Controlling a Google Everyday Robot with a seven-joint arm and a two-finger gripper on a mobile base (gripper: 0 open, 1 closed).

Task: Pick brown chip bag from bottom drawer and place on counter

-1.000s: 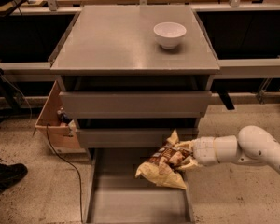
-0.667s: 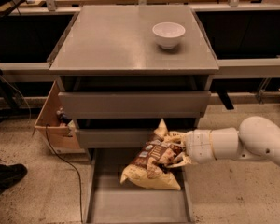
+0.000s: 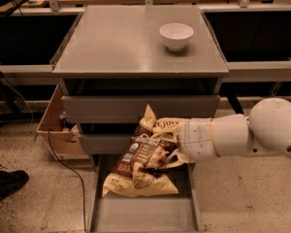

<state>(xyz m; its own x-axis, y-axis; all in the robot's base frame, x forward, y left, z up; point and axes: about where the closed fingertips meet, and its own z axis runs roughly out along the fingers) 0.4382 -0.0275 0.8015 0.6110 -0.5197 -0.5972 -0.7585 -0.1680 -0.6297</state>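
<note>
The brown chip bag [image 3: 143, 161], dark brown with pale yellow-tan edges, hangs tilted in the air above the open bottom drawer [image 3: 144, 212]. My gripper [image 3: 177, 152] comes in from the right on a white arm and is shut on the bag's right side. The bag hangs in front of the two grey drawer fronts, below the level of the counter [image 3: 121, 42]. The drawer's bare grey floor shows below the bag.
A white bowl [image 3: 176, 35] stands at the counter's back right. A cardboard box [image 3: 56, 125] sits on the floor left of the cabinet, with a black cable [image 3: 68, 169] trailing past it. A black shoe [image 3: 5, 178] lies at far left. Wooden tables stand behind.
The gripper has lifted the bag higher and a little to the left, from just above the drawer floor up in front of the drawer fronts.
</note>
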